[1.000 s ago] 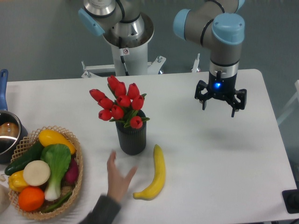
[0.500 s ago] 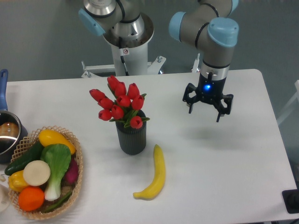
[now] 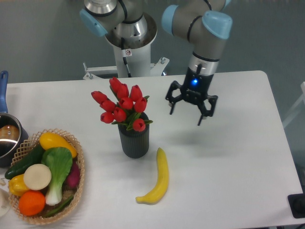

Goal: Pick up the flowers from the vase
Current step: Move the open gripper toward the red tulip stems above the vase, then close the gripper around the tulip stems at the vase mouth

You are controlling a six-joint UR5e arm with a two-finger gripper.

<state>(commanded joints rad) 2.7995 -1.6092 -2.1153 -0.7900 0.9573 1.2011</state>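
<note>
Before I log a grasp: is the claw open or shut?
Open. The claw hangs with its fingers spread wide, nothing between them, off to the side of the flowers, which sit in the vase.

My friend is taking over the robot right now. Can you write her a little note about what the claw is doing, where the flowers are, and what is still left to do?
Gripper: the black two-finger gripper is open, holds nothing, and hangs above the white table, to the right of the flowers.
Flowers: the bunch of red tulip buds with green stems stands in the dark ribbed cylindrical vase, near the table's middle.
Nearby: a yellow banana lies just right of the vase; a wicker basket of vegetables sits at the left.
Done: nothing grasped yet.
Left: reach the bunch, close on it, lift it out of the vase.
</note>
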